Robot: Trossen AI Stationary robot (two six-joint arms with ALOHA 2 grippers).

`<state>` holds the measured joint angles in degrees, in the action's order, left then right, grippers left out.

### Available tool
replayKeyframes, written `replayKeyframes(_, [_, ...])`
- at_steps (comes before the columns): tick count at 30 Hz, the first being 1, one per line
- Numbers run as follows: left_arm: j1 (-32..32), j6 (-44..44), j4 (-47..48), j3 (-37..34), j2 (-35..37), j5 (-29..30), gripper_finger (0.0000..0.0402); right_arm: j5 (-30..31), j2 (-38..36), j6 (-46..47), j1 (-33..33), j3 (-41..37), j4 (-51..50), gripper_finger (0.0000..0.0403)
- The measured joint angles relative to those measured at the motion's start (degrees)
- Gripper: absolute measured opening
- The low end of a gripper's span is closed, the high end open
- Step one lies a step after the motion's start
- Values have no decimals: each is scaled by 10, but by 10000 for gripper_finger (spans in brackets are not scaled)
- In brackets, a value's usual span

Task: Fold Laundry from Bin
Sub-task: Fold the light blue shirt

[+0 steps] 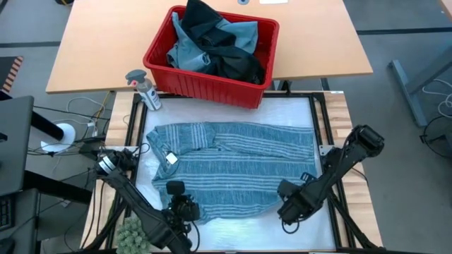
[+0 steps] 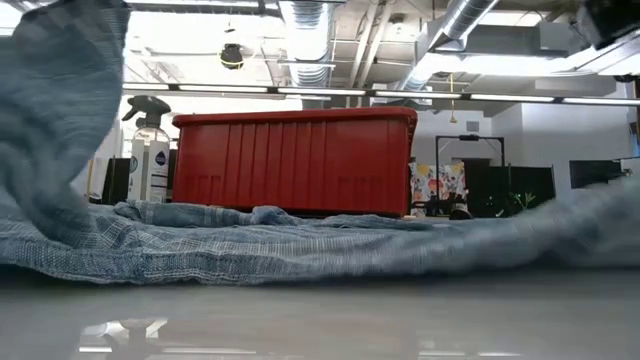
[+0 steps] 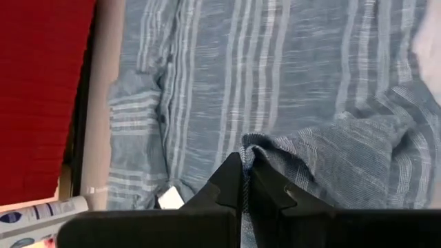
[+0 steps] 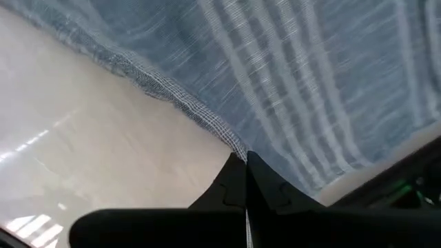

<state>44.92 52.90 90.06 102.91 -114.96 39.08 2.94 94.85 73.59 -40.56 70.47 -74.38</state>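
A grey-blue striped shirt (image 1: 236,166) lies spread across the white surface of the bench (image 1: 300,116), filling most of it from side to side. Its collar end, with a small white label (image 1: 170,159), sits toward the left arm's side.

The left hand (image 1: 185,207) is at the near edge of the shirt, on the left half of the bench. Its fingers are closed on the shirt's hem, and the left wrist view shows the cloth bunched and lifted at the fingertips (image 3: 242,169). In the low view a fold of the same cloth (image 2: 60,110) rises off the bench at that side.

The right hand (image 1: 291,206) is at the near right corner of the shirt. Its fingers are closed, pinching the hem, and the right wrist view shows the woven edge (image 4: 207,117) running straight into the fingertips (image 4: 245,165), with bare white bench surface beside it.

The red bin (image 1: 212,56) stands on a wooden table (image 1: 92,49) beyond the bench, just past the far edge of the shirt. It holds more laundry: a light blue garment (image 1: 191,53) and a black one (image 1: 236,63), lying inside it.

A spray bottle (image 1: 143,88) stands just beside the bin's left corner, near the far left corner of the bench. A small green plant-like object (image 1: 131,231) sits at the near left edge, beside the left arm.
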Motion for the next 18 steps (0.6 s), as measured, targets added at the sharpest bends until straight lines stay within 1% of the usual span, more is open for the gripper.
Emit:
replayKeyframes(5, [-21, -3, 0, -1, 5, 10, 0, 0, -2, -1, 25, 27, -58, 18])
replayKeyframes(11, [-57, 12, 0, -1, 14, 41, 0, 0, -8, 1, 52, 39, -130, 18])
replayKeyframes(18, [-108, -5, 0, -1, 57, 84, 0, 19, -13, -23, 94, 39, -152, 18])
